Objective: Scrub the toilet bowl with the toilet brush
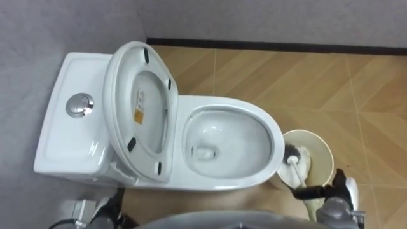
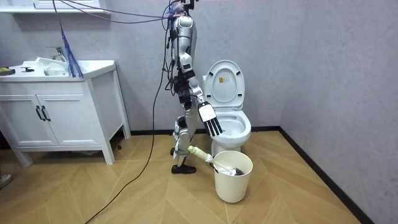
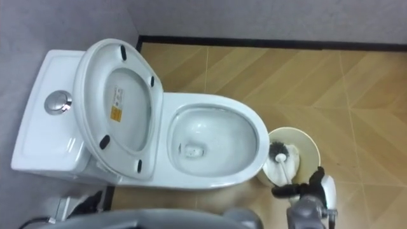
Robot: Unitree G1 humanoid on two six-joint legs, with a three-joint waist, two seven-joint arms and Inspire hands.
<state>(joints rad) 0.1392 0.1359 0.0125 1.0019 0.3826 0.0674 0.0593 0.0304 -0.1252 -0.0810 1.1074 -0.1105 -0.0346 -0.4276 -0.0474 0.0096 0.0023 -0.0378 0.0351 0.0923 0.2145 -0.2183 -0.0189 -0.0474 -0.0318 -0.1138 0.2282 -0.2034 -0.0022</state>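
The right hand (image 1: 338,191), fingers (image 1: 311,189) straight and empty, is hanging above the brush handle (image 1: 297,172) slanting out of the bucket (image 1: 327,149).

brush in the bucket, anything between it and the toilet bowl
Nothing visible. The seat is raised, leaving the bowl open; the brush only has to clear the rim of its bucket beside the bowl.

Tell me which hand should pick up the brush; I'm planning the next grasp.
Right. The right hand hangs open just by the brush handle in the bucket, which stands on the robot's right, past the toilet bowl.
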